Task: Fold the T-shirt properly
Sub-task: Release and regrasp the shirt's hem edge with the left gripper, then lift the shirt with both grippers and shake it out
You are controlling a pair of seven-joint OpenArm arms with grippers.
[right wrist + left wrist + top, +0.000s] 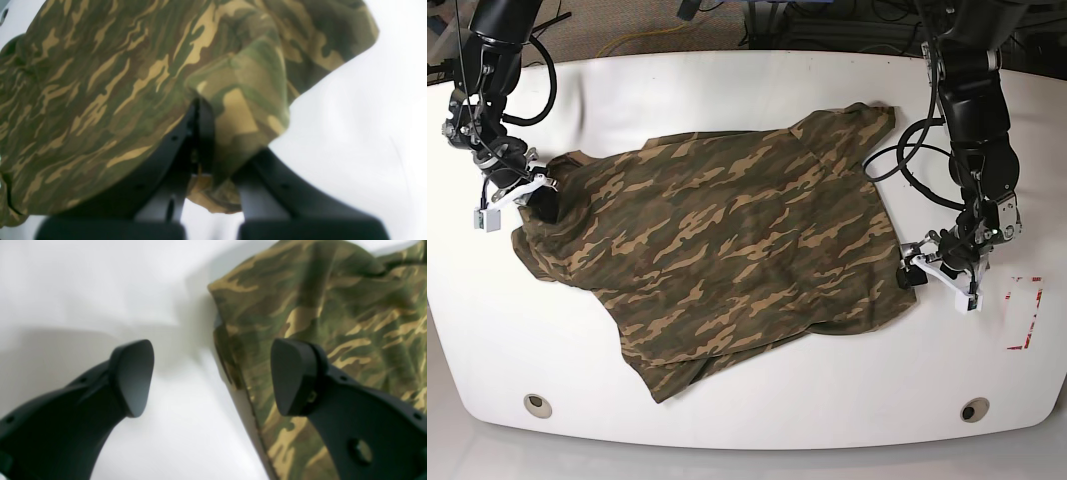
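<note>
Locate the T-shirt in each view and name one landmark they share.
Left wrist: T-shirt fills the right side, its edge between the open left tool.
Right wrist: fills the upper left, pinched by the right tool.
Base: spread mid-table.
Shared landmark: white table.

This looked like a robotics lab. A white bench (727, 90) with rounded corners carried two black robot arms mounted at its far edge, loose cables (642, 35) lay behind it, and red tape marks (1024, 310) sat near one side.
</note>
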